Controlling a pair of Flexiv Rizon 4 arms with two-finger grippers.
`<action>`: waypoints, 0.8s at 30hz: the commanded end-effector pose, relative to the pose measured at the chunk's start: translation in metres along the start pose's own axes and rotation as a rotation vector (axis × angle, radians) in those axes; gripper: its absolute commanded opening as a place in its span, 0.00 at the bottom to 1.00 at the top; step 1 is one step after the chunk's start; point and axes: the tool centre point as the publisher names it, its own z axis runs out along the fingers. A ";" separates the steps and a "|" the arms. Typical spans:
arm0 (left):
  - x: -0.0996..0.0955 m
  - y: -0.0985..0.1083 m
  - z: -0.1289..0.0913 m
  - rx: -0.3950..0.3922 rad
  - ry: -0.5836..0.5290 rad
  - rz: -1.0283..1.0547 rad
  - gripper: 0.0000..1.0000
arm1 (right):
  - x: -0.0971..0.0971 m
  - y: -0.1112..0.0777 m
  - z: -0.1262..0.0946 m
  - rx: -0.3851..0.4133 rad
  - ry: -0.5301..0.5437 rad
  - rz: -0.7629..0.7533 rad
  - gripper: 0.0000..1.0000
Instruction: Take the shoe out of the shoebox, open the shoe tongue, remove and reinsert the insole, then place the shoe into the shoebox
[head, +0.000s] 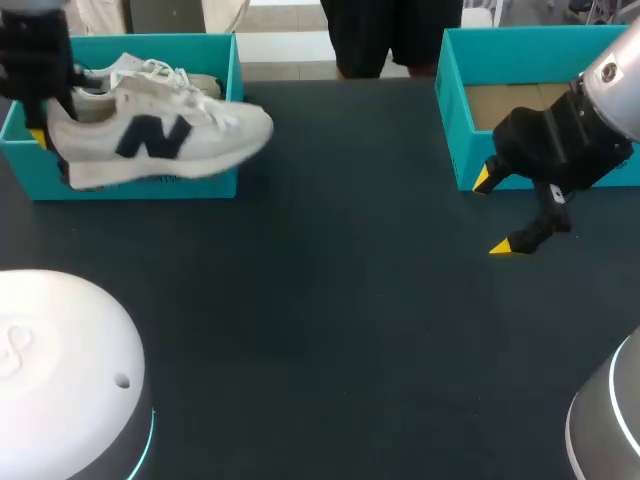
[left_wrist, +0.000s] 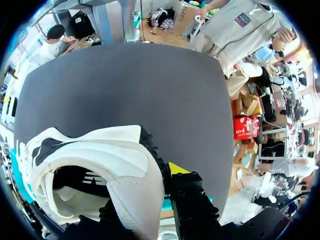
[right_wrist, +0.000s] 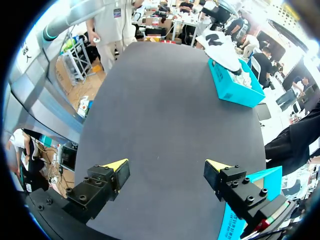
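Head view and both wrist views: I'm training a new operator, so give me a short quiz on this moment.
1. True or false: the right gripper is shut on the shoe.
2. The left gripper grips the shoe at its: A toe, B heel, C laces.
3. How many shoes show in the head view?
Key: 1 false, it is open over the table; 2 B; 3 two, the held one and a second shoe in the left shoebox.

I log this site as a robotics lab. Grounds: my left arm (head: 35, 60) and right arm (head: 610, 80) work at one dark-topped bench (head: 350, 330). Props are few: a left shoebox (head: 215, 55) and right shoebox (head: 455, 130), both teal, and two white trainers (head: 160, 135).
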 end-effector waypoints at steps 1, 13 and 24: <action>-0.020 -0.031 0.006 -0.088 0.016 0.024 0.00 | -0.002 0.001 0.002 0.002 0.004 0.001 1.00; -0.089 -0.081 0.029 -0.093 -0.006 0.057 0.00 | -0.002 0.001 0.002 0.002 0.004 0.001 1.00; -0.151 -0.115 0.054 -0.117 -0.006 0.098 0.00 | -0.002 0.001 0.002 0.002 0.004 0.001 1.00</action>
